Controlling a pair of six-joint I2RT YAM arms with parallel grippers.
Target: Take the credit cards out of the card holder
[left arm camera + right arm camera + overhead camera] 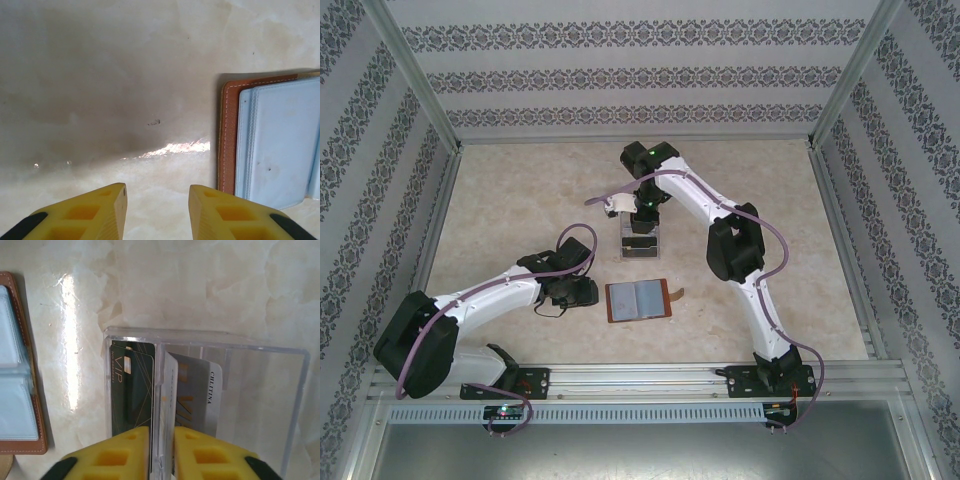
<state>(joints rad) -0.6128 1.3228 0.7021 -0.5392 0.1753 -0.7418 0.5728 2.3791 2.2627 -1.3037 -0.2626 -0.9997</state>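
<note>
Pale marbled bench, walled with patterned wallpaper. Nearest, the card holder lies open flat, long axis left-right, strap tab pointing right. The left jaws stand apart and empty beside it. Beyond is a clear tray, with a dark card and a pale grey card in neighbouring compartments. The right jaws straddle its divider; I cannot tell whether they grip.

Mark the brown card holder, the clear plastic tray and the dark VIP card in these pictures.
card holder (638,300): top external view, bluish lining of the open wallet.
clear plastic tray (210,340): right wrist view, its far rim.
dark VIP card (131,390): right wrist view, the card's face.
</note>
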